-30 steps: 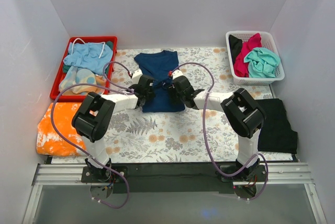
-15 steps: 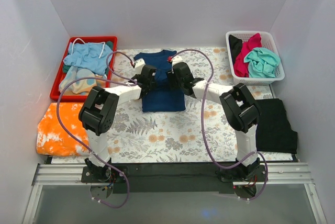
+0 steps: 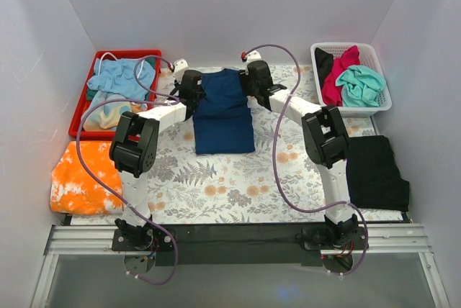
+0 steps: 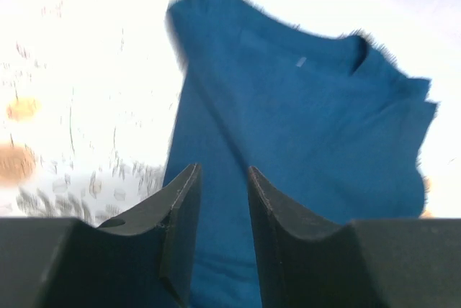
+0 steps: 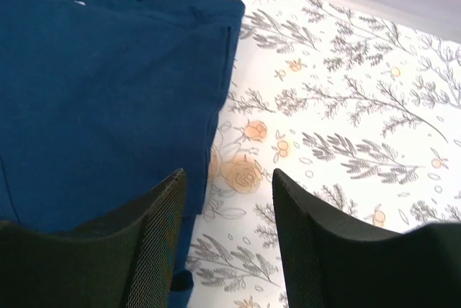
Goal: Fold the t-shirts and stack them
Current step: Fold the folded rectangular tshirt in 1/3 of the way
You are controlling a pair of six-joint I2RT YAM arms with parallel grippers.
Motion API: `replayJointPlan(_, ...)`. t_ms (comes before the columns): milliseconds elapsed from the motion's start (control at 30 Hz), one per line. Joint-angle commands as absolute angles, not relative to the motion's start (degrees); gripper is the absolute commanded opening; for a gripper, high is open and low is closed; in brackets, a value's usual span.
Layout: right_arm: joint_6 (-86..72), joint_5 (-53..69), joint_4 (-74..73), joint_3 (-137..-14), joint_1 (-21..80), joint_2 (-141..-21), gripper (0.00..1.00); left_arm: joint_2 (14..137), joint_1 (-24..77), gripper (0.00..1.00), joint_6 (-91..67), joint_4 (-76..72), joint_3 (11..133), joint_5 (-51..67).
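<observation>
**A:** What's on the left?

**B:** A red tray (image 3: 81,103) of pale blue clothes. An orange cloth (image 3: 79,178) lies in front of it on the table (image 3: 216,178).

**A:** And the arms?

**B:** The left fingers (image 4: 180,222) stand slightly apart at the navy t-shirt (image 3: 223,117)'s left edge, pinching nothing. The shirt lies folded mid-table, collar toward the far wall. The right fingers (image 5: 155,236) are half open at its right edge, gripping nothing.

**A:** Farther right?

**B:** A magenta t-shirt (image 3: 337,81) and a teal t-shirt (image 3: 360,85) sit in a white basket (image 3: 356,111). A black t-shirt (image 3: 374,171) lies on the table nearer the bases.
</observation>
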State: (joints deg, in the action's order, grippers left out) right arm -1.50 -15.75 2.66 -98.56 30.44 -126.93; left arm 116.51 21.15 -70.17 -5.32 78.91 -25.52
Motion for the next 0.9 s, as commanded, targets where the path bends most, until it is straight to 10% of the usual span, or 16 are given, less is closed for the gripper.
replayJointPlan(0, -1.5, -17.5, 0.4, -95.2, 30.5, -121.9, 0.57, 111.0, 21.3, 0.33, -65.0, -6.3, 80.8, -28.1)
replayJointPlan(267, -10.7, -2.7, 6.3, -68.0, 30.6, -101.8, 0.6, 100.7, 20.9, 0.37, -82.8, 10.9, 66.6, -26.5)
replayJointPlan(867, -17.1, 9.8, 17.7, -42.5, 32.9, -93.9, 0.63, 88.7, 20.8, 0.41, -82.4, -14.5, 32.9, -1.1)
